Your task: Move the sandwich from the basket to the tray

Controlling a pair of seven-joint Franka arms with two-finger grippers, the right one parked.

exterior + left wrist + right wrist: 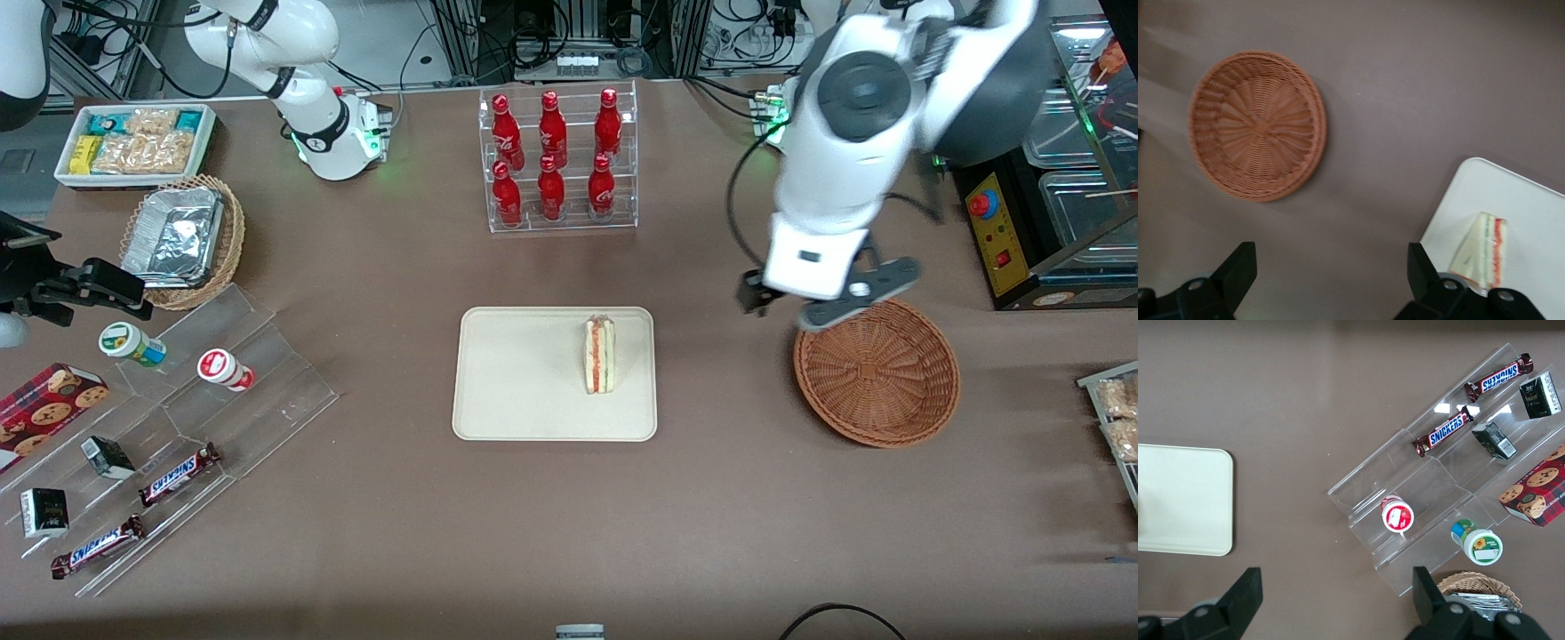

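Two Snickers bars (178, 473) are lying nearest the front camera, on a clear stepped display stand (267, 391) toward the parked arm's end of the table (569, 533). Two small dark boxes (108, 456), two lidded cups (224, 369) and a red box of cookies (44, 409) are sitting on the same stand.

The sandwich (598, 355) is lying on the tray (516, 382), near the tray's edge that faces the basket (877, 373), with its red and green filling layers showing along the cut edge. The tray is sitting in the middle of the table. The basket is sitting well apart from the tray, toward the working arm's end, and nothing is lying in it.

The gripper (1331, 273) is hanging above the table between the tray and the basket, just beside the basket's rim and farther from the front camera than the basket's middle. Its jaws are standing spread wide with nothing between them; the fingers (1238, 270) are touching neither sandwich nor basket.

Farther from the front camera than the tray, a clear rack of red soda bottles (556, 156) is standing upright. A tan basket with a foil container (182, 236) and a white bin of snacks (133, 142) are resting toward the parked arm's end
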